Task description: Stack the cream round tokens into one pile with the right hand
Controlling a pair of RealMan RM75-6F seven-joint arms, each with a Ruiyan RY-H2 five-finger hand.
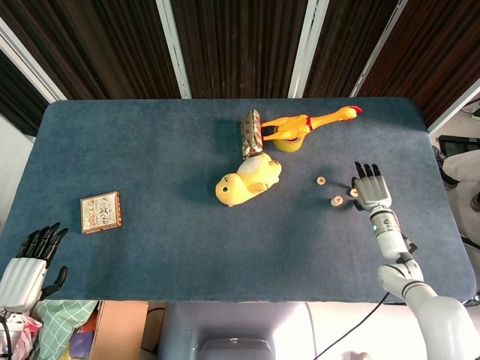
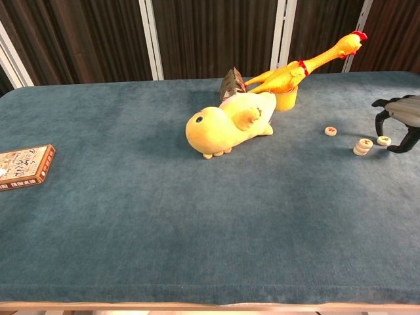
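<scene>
Right hand point(image 1: 371, 189) over blue felt table point(image 1: 150, 150), fingers spread, empty, arched above cream round token point(image 2: 384, 140). Left hand point(image 1: 26, 266) over table's near left corner, fingers apart, empty.

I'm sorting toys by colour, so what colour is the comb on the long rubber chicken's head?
Red; the rubber chicken's comb shows best in the chest view.

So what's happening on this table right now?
The right hand is open around a single cream token near the table's right side, holding nothing. Beside it sits a small pile of tokens, and one more token lies apart, toward the yellow plush toy. So the stack is begun but not finished. The left hand sits idle over the table's near left corner.
</scene>
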